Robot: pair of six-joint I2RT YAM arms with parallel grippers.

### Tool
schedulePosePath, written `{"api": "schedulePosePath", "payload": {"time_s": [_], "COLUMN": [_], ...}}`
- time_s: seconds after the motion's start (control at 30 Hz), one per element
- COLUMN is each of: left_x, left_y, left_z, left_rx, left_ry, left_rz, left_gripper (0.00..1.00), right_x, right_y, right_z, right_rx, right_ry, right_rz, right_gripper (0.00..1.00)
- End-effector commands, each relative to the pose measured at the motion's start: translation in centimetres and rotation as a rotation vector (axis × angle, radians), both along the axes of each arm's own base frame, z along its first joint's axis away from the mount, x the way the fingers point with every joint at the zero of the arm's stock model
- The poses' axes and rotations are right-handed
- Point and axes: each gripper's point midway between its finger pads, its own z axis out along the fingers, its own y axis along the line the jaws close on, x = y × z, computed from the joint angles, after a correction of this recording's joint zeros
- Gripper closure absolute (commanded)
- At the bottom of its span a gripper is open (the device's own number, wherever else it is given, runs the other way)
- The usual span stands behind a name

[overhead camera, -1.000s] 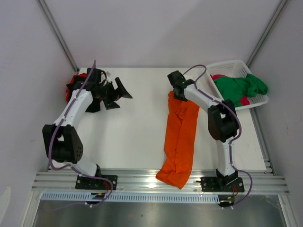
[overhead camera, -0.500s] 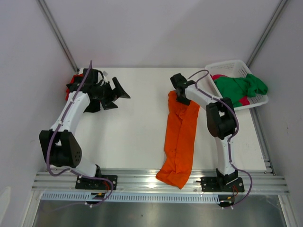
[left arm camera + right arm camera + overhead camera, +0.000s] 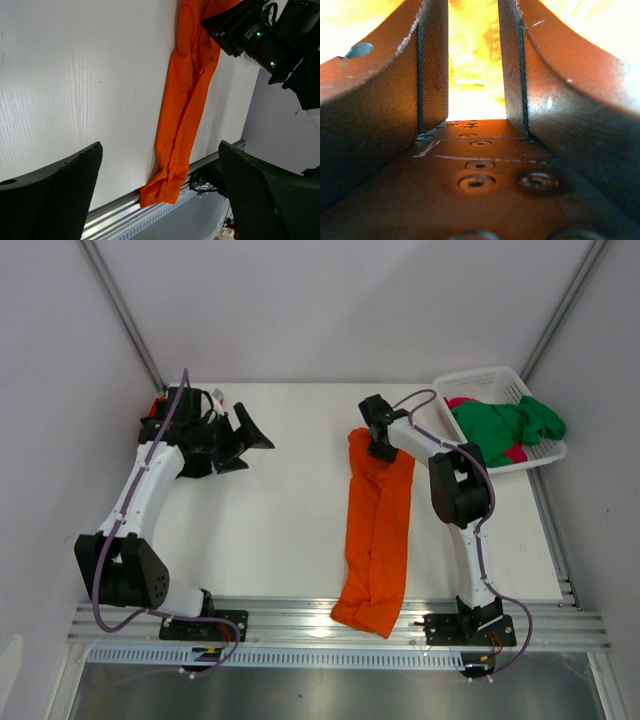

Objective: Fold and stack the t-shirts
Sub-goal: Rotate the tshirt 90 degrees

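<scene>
The orange t-shirt (image 3: 378, 530) lies as a long narrow strip on the right half of the white bench (image 3: 280, 530), running from far to near. Its near end reaches over the metal rail (image 3: 290, 615) at the bench's near edge. The right tool (image 3: 380, 445) sits over the shirt's far end. In the right wrist view its fingers (image 3: 432, 70) stand close together with a narrow gap, and orange cloth glows beyond them; whether they pinch the cloth I cannot tell. The left tool (image 3: 245, 443) is at the far left, well apart from the shirt, spread wide with nothing between its fingers (image 3: 60, 190). At the far right, a white basket (image 3: 500, 375) holds a green t-shirt (image 3: 505, 425) over a magenta-pink t-shirt (image 3: 516, 453). A bit of red cloth (image 3: 157, 408) shows behind the left arm.
</scene>
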Motion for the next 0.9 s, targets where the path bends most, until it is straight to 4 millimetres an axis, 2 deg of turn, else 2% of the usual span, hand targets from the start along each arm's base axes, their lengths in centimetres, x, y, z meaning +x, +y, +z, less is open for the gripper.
{"api": "schedulePosePath", "payload": {"time_s": [0.0,0.03,0.23,0.33,0.37,0.47,0.5,0.53,0.63,0.77,0.87], "left_x": [-0.7,-0.7,-0.8,-0.8,-0.8,-0.9,-0.9,-1.0,-1.2,-1.7,-1.9], "left_y": [0.1,0.1,0.1,0.1,0.1,0.1,0.2,0.2,0.3,0.3,0.3], "left_z": [1.7,1.5,1.9,1.9,1.9,1.9,1.9,2.1,2.0,2.0,2.0], "left_rx": [-0.01,-0.01,-0.009,-0.011,-0.011,-0.01,-0.009,-0.008,-0.006,-0.01,-0.015], "left_ry": [-0.047,-0.043,-0.049,-0.049,-0.051,-0.051,-0.051,-0.057,-0.059,-0.056,-0.062], "left_rz": [-0.009,-0.009,-0.007,-0.005,-0.005,-0.001,0.0,0.001,0.006,0.01,0.013], "left_gripper": [0.01,0.0,0.01,0.01,0.0,0.01,0.0,0.0,0.01,0.01,0.01], "right_x": [0.0,0.1,0.1,-0.2,-0.8,-0.5,-1.1,-0.3,-0.2,0.2,0.7], "right_y": [3.8,4.8,7.9,10.1,11.0,13.2,14.2,15.3,17.1,18.0,17.6], "right_z": [-2.5,-2.7,-2.8,-2.8,-3.4,-2.8,-3.9,-2.8,-3.0,-3.5,-3.7], "right_rx": [0.083,0.089,0.112,0.129,0.127,0.143,0.135,0.153,0.163,0.187,0.168], "right_ry": [0.035,0.035,0.038,0.035,0.05,0.039,0.059,0.028,0.03,0.031,0.025], "right_rz": [0.066,0.09,0.142,0.178,0.195,0.225,0.244,0.255,0.278,0.278,0.259], "right_gripper": [0.62,0.63,0.62,0.63,0.63,0.63,0.63,0.63,0.62,0.62,0.62]}}
